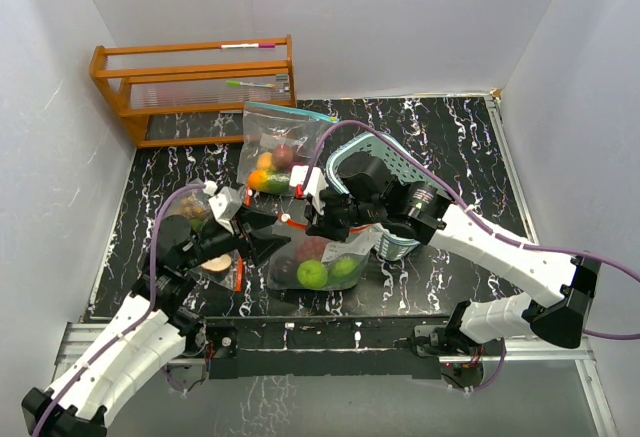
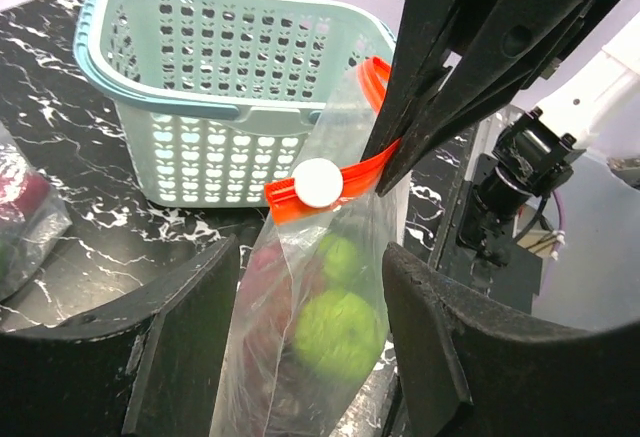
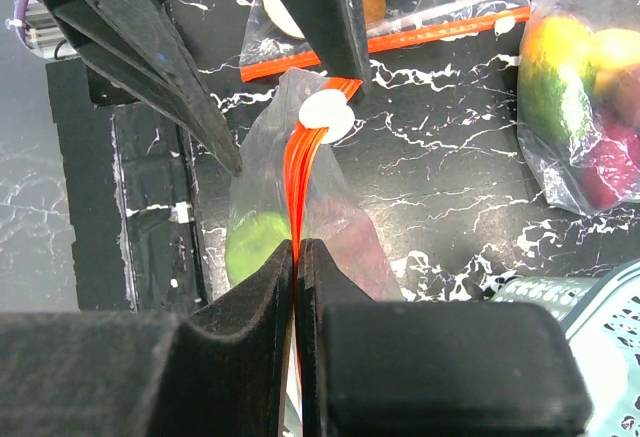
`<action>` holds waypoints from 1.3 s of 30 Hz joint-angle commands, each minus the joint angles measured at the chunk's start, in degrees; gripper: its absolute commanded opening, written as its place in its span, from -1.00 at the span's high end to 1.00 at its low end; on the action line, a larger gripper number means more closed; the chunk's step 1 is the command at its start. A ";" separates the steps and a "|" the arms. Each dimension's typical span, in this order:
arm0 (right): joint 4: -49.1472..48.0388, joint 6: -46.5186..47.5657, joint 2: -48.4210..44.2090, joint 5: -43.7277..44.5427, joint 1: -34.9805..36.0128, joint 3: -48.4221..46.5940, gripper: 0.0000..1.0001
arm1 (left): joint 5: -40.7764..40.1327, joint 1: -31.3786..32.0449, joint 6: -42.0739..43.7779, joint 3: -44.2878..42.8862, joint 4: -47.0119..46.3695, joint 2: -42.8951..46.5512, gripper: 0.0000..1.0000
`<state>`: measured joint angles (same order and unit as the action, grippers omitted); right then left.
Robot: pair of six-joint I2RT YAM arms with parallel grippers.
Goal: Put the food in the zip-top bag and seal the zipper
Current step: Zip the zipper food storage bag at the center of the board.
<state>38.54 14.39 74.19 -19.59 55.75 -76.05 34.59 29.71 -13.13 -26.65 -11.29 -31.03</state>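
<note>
Bag [image 1: 318, 257] stands on the counter [image 1: 475, 147] btwn the two arms, near the front edge. Food [image 2: 340, 332] is inside: green fruit plus sth dark red. Right tool [image 3: 297, 252] is clamped tight on the orange zip strip [image 3: 300, 182], holding the bag's top up. Left tool [image 2: 310, 252] has its fingers apart, one each side of the bag, touching neither side as far as I can see.

Key relation: the zip strip's long axis runs from the right tool's clamp straight out to the white slider [image 2: 318, 181]. The slider sits just beyond the left tool's fingertips, in line w/ the gap, so the left arm is nearer to it. Slider is close to one end of the strip, w/ only a short orange stub past it. Can't tell if the track btwn slider & clamp is fully pressed shut. Prob. any pull on the slider must go along that axis, not across. Basket [image 2: 230, 67] sits just behind the bag.
</note>
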 commanded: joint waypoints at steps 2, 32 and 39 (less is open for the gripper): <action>-3.78 -0.55 -2.39 -0.81 -0.09 -2.25 0.85 | 6.86 -0.09 -2.52 -1.70 -7.71 -4.83 -0.11; -2.81 -0.50 -2.01 3.89 -0.16 -1.56 0.84 | 11.88 -0.10 -2.82 -2.17 -11.35 -8.30 1.00; 0.70 -0.57 -1.81 5.76 -0.11 -7.23 0.05 | 10.44 -0.10 3.23 -6.52 -1.22 -8.80 1.00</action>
<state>40.01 13.54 74.19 -15.25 55.75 -77.38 45.34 29.71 -14.26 -28.45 -16.95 -40.03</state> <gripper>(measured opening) 0.357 0.009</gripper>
